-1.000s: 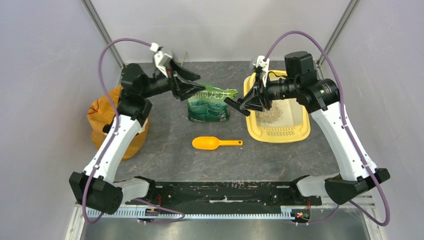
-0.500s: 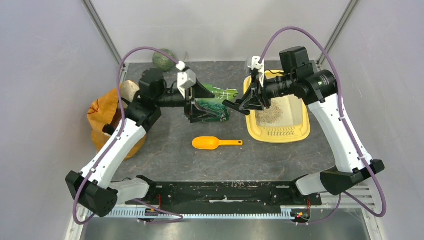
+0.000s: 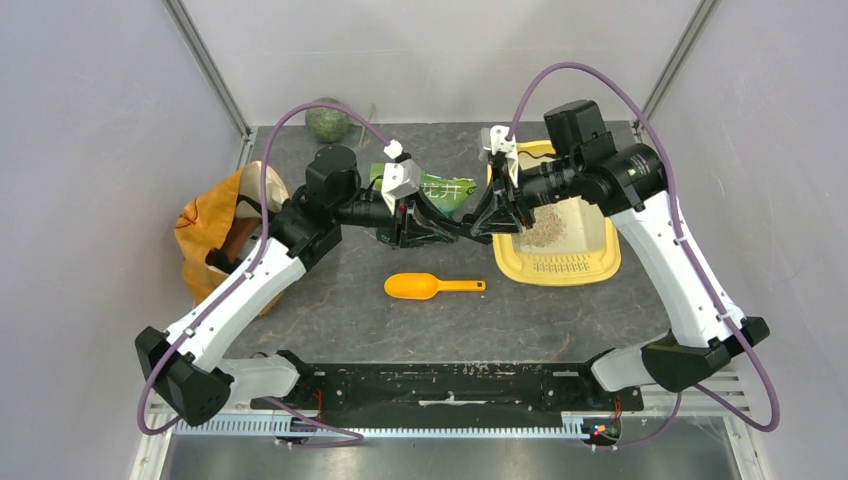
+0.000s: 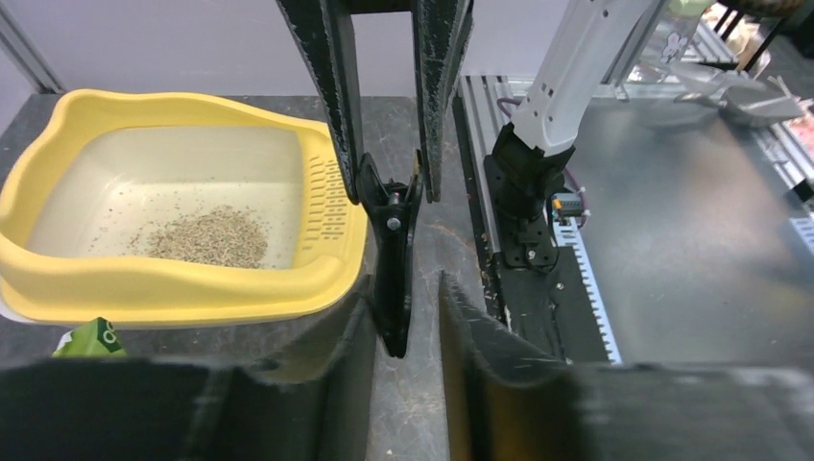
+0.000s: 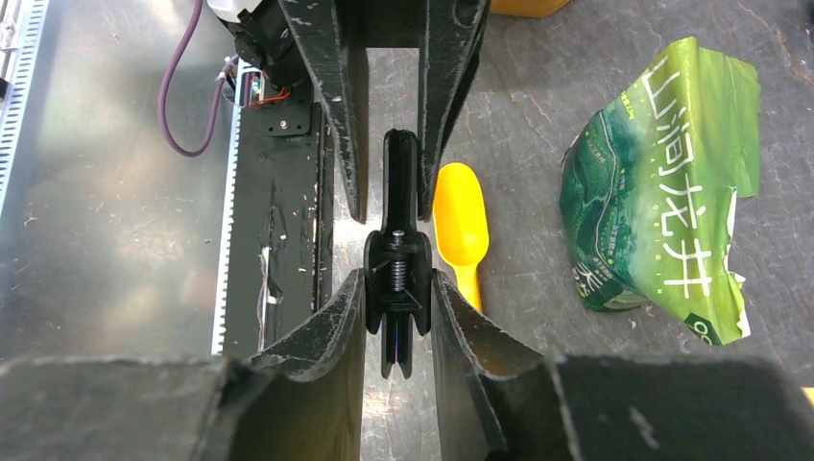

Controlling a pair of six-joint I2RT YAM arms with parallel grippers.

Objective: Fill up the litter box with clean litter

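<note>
The yellow litter box [image 3: 555, 266] stands at the back right with a small pile of grey-beige litter [image 3: 545, 230] in its pale basin; both show in the left wrist view, the box [image 4: 173, 288] and the litter [image 4: 206, 237]. My right gripper [image 3: 482, 222] [image 5: 396, 279] is shut on the spring end of a black clip [image 5: 401, 192] and holds it above the table, left of the box. My left gripper [image 3: 448, 228] [image 4: 403, 298] is open, its fingers on either side of the clip's other end [image 4: 392, 250], with a gap on one side.
A green printed pouch [image 3: 445, 188] [image 5: 662, 192] lies behind the grippers. An orange scoop [image 3: 425, 287] [image 5: 461, 226] lies on the table in front of them. An orange-yellow bag [image 3: 205, 225] stands at the left edge. A green round object [image 3: 327, 120] sits at the back.
My left arm swung right from the pouch and brought its open fingers round the far end of the clip. My right gripper, holding the clip, shifted slightly left toward it.
</note>
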